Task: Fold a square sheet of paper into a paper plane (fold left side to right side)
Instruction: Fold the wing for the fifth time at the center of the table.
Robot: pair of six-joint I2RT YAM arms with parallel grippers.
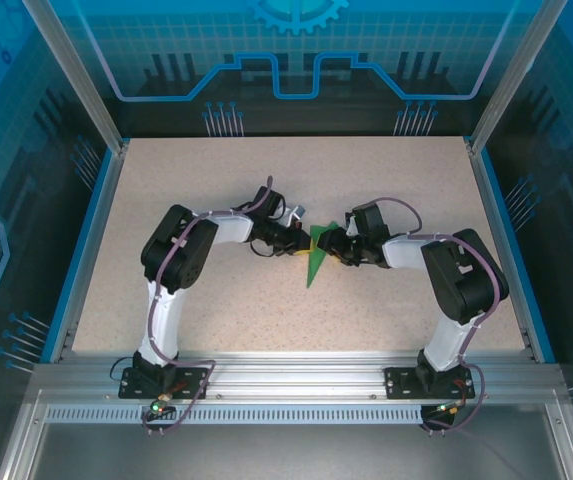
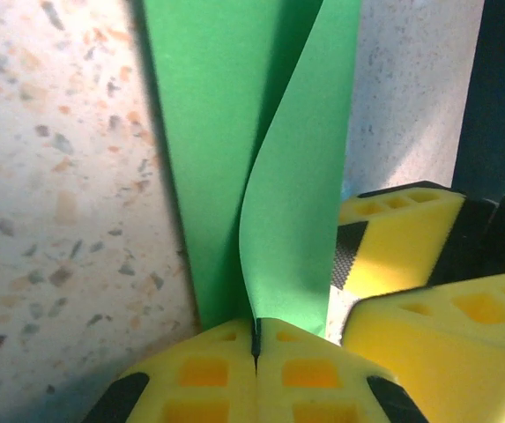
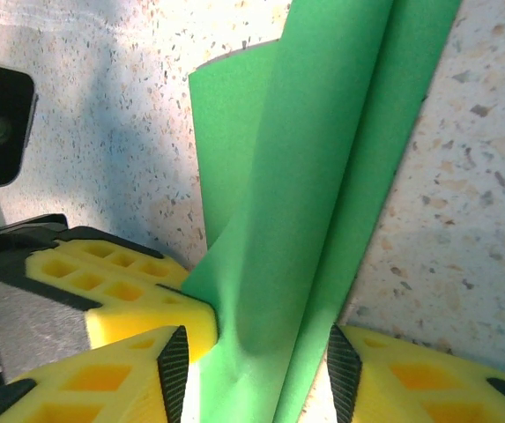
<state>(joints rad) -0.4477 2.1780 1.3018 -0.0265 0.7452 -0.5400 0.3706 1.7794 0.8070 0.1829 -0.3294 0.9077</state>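
Green paper (image 1: pixel 316 255), partly folded into a narrow pointed shape, lies at the middle of a speckled beige table (image 1: pixel 216 310) between two robot grippers.
Yellow fingers (image 2: pixel 199 374) of the left gripper (image 2: pixel 255 352) are pressed together, pinching one raised flap of the paper. On the right gripper (image 3: pixel 256 370) the fingers (image 3: pixel 411 374) stand apart, on either side of the paper's folded end.

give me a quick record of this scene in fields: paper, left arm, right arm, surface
paper: green paper, partly folded into a narrow pointed shape, mid-table
left: left gripper shut, pinching a raised, curved flap of the paper
right: right gripper with fingers apart, one on either side of the folded paper; grip unclear
layout: the two grippers face each other across the paper
surface: speckled table
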